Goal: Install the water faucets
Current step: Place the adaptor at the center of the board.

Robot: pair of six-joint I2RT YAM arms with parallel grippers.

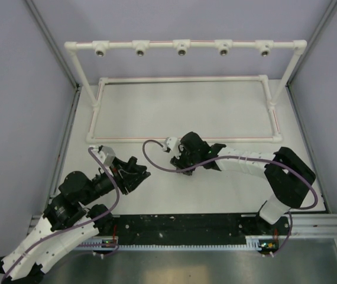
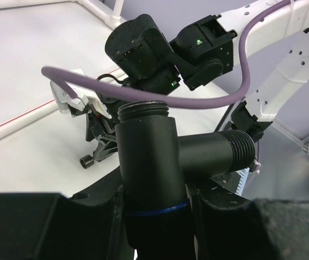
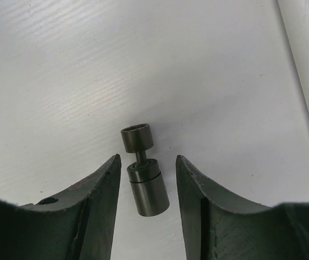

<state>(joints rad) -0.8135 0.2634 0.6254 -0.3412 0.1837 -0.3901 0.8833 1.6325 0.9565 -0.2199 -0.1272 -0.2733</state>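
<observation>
Between the right gripper's (image 3: 147,162) parted jaws, low centre of the right wrist view, the stubby faucet (image 3: 145,184) lies untouched on the desk (image 3: 62,65); light, stiff, smooth plastic, likely to roll, best pinched across its thicker barrel. The left wrist view shows the left gripper (image 2: 157,227) clamped on the T-shaped faucet (image 2: 149,157); the top view shows this too, though the faucet blends into the dark gripper.

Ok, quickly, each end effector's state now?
Left end effector: closed on the T-shaped faucet.
Right end effector: open, stubby faucet lying between its jaws.
</observation>
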